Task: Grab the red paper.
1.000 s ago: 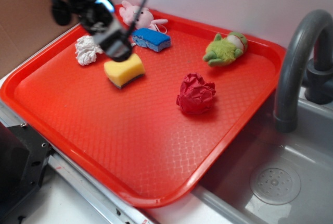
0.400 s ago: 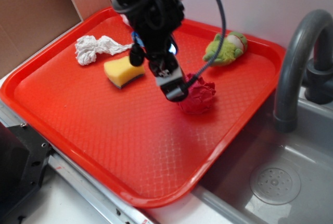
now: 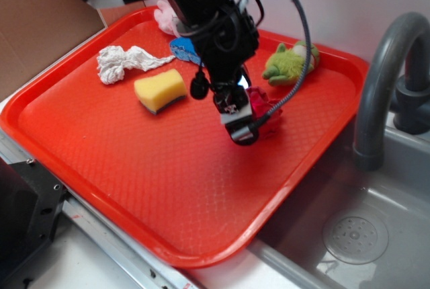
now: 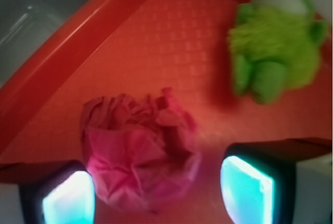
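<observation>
The gripper (image 4: 156,193) is lowered over the red paper (image 4: 138,153), its fingers (image 4: 247,187) spread apart with the crumpled ball between them, lying closer to the left finger and not yet clamped. The paper rests on the orange-red tray (image 3: 134,188), toward its right side, near the grey faucet (image 3: 383,80). A green plush toy (image 3: 290,62) lies just behind it. A yellow sponge (image 3: 160,90) and a white twisted rag (image 3: 121,60) sit farther left on the tray.
</observation>
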Controlling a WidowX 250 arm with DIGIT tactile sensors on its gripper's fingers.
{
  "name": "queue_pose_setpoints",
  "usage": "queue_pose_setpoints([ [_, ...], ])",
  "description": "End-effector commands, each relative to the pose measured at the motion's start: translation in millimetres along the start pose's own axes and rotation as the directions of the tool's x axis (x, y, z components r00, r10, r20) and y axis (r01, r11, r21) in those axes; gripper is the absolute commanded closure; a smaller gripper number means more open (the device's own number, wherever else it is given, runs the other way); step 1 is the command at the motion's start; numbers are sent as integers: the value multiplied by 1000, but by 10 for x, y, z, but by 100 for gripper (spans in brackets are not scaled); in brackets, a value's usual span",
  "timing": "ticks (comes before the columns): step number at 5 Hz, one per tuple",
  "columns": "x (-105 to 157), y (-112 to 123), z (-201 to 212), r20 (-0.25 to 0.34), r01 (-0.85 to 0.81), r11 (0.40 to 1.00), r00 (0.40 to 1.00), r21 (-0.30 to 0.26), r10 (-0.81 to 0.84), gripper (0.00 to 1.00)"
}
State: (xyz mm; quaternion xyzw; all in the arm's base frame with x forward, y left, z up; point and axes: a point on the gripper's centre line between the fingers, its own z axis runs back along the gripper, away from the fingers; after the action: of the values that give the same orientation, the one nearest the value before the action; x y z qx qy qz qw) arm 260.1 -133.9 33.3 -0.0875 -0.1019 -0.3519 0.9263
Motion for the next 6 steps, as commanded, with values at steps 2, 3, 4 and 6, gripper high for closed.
queue_pose_setpoints([
  [2, 186, 18, -207, 64, 70, 994, 996, -84, -65, 0],
  [3, 188, 42, -262, 40, 84, 994, 996, -68, -82, 100],
  [4, 159, -4, -160, 29, 62, 997, 998, -39, -61, 100],
  [6, 8, -163, 732, -62, -260, 965, 963, 37, 262, 100],
])
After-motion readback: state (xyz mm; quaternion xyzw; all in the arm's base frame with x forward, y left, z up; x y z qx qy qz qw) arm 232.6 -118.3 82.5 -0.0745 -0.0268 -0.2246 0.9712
